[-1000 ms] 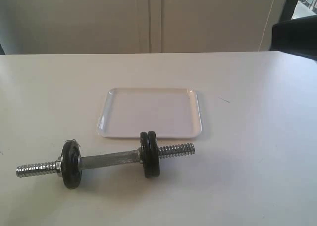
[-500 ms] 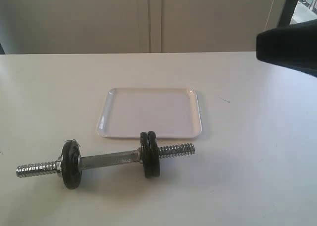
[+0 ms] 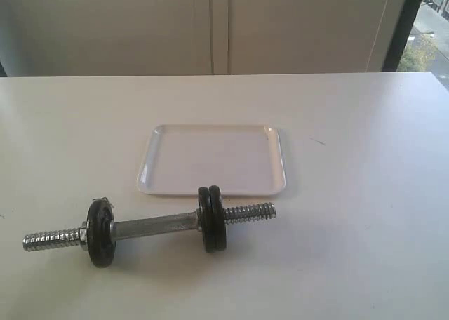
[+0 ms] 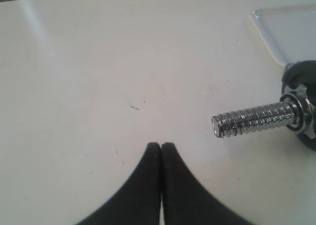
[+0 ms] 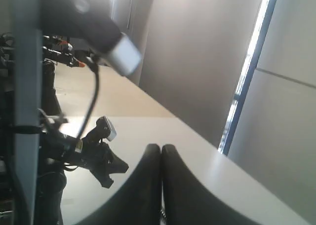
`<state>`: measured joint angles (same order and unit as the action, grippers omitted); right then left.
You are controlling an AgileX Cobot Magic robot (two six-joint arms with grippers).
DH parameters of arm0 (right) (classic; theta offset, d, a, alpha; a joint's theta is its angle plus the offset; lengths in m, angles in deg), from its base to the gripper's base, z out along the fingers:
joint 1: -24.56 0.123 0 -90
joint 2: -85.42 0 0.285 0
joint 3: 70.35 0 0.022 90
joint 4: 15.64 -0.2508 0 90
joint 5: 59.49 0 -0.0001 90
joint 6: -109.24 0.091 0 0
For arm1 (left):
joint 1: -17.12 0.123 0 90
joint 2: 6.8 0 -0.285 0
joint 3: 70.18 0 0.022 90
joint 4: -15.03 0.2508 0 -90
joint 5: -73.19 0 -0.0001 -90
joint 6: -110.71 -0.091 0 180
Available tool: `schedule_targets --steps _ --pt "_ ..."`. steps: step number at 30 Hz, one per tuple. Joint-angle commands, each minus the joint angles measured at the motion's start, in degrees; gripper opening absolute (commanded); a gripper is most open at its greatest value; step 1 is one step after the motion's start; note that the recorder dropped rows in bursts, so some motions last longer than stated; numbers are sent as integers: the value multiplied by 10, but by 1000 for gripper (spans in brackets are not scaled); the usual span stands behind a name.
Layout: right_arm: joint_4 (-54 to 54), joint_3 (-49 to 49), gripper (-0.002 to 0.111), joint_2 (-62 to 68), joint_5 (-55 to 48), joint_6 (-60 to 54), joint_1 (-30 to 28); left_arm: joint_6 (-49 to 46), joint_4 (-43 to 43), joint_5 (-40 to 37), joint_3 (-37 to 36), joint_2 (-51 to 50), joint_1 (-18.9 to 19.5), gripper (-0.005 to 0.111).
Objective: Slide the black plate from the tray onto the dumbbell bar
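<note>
— Reading from the left, how is the left gripper (image 4: pixel 161 147) shown?
— Its jaws are pressed together on nothing. It is held low over the table (image 3: pixel 365 215), near the threaded end of the dumbbell bar (image 3: pixel 154 227) but apart from it.

— Where is the black plate found?
— A single disc (image 3: pixel 100 232) is carried on the bar's left part, and a pair is seated further right. The outer one of that pair is taken, as a judgement only, to be the black plate (image 3: pixel 218 220). No disc is left in the tray (image 3: pixel 210 158), which lies just behind the bar.

— What is altered at the right?
— The dark arm part seen at the upper right edge half a second ago is no longer caught by the exterior view. The right gripper (image 5: pixel 161 148) is closed and empty, and is pointed away from the table toward the room.

— What is implied for the task?
— The sliding step is judged complete, and the right arm is judged withdrawn.
</note>
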<state>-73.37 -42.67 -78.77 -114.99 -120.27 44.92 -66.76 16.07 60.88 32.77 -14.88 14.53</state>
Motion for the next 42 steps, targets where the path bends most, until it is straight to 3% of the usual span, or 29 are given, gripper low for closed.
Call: schedule_targets --steps 1,11,18,21,30,42 --pt "-4 3 0 -77 0 3 -4 2 -1 2 -2 3 -4 0" --pt "6 16 0 -80 -40 3 -4 3 -1 3 -2 3 -4 0" --pt "162 60 0 -80 -40 3 -4 3 -1 3 -2 3 -4 0" --pt "177 90 0 -80 -40 3 -6 3 -1 3 -2 3 -4 0" --pt "177 173 0 -80 -40 3 -103 3 -1 3 -2 3 -4 0" --pt "180 235 0 -80 22 3 -114 3 -1 3 -2 3 -4 0"
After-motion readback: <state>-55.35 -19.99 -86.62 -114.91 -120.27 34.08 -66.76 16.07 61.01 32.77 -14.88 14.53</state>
